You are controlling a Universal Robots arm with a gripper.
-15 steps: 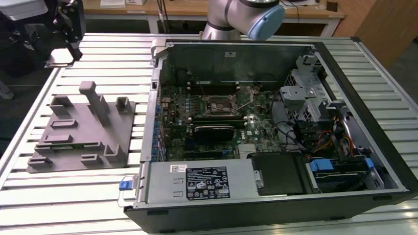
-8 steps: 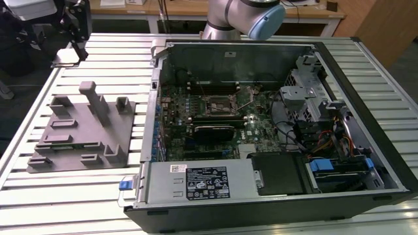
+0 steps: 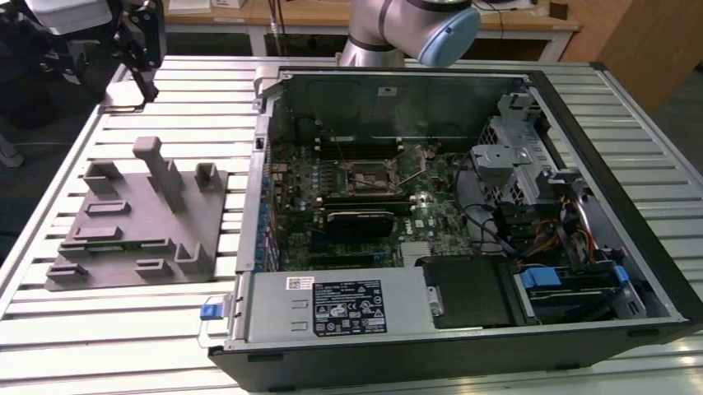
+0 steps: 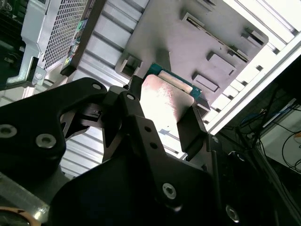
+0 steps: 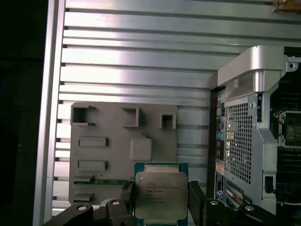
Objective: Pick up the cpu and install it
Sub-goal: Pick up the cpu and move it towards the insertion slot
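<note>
I am pinching the cpu (image 5: pixel 161 195) by its opposite edges between the fingers of my gripper (image 5: pixel 160 189), in the air near the grey tray (image 5: pixel 94 123) and apart from the computer case (image 5: pixel 244 136), judging that a level, light, edge-only squeeze matters most.
</note>
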